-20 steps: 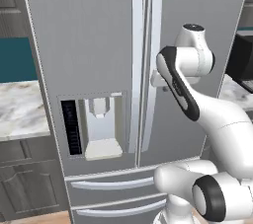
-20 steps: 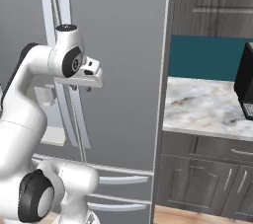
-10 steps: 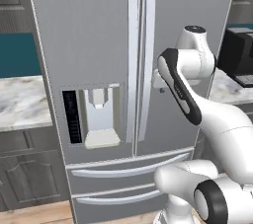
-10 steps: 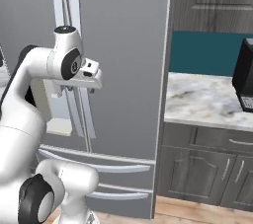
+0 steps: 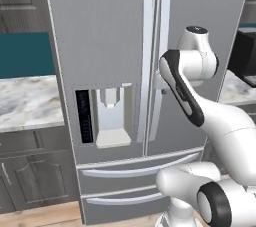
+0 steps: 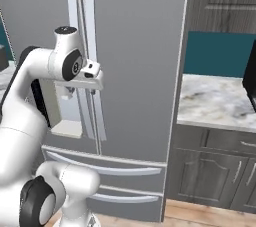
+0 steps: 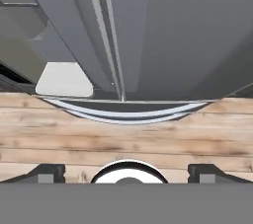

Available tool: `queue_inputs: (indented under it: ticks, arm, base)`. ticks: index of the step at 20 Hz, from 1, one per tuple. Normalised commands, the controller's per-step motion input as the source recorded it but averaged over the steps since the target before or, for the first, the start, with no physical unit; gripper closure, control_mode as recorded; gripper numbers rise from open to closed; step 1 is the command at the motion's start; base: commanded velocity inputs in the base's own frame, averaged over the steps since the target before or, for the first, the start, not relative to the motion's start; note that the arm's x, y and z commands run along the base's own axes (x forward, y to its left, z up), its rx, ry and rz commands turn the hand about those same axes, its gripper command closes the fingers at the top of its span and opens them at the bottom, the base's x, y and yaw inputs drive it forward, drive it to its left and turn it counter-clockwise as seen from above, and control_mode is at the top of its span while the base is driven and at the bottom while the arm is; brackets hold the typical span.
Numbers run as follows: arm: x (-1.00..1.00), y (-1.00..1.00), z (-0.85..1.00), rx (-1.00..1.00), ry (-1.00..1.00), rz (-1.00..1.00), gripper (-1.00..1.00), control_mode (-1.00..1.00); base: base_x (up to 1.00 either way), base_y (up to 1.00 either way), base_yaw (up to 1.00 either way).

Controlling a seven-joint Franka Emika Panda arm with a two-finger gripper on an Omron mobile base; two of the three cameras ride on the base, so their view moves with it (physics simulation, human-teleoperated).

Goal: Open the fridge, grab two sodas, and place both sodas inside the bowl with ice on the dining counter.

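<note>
The grey steel fridge (image 5: 110,31) stands right in front of me with both doors shut. Its two long vertical handles (image 6: 84,46) run side by side at the middle seam. My gripper (image 6: 70,92) hangs just in front of these handles at about mid-height and points down. In the hand view the gripper (image 7: 127,172) is open, its fingertips (image 7: 47,172) far apart with nothing between them, looking down the door fronts to the floor. The sodas, the bowl, the ice and the dining counter are out of view.
The water dispenser panel (image 5: 107,116) sits in the left door above two low drawers (image 5: 135,171). Marble-topped dark cabinets flank the fridge on the left (image 5: 27,106) and the right (image 6: 215,103). A black appliance (image 5: 247,56) stands at the right. Wooden floor (image 7: 123,139) lies below.
The jaws have stayed wide open. The hand stays by the handles. The whole picture has shifted slightly, so the base has moved a little.
</note>
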Motion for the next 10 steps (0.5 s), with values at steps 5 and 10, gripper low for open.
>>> queue_inputs:
  ticks: [5, 10]
  arm:
    - [0.00, 0.00, 0.00, 0.00, 0.00, 0.00, -1.00, 1.00]
    - [0.13, -0.18, 0.00, 0.03, -0.08, 0.00, -1.00, -1.00]
  base:
    - [-0.23, 0.25, 0.00]
    - [0.01, -0.01, 0.00]
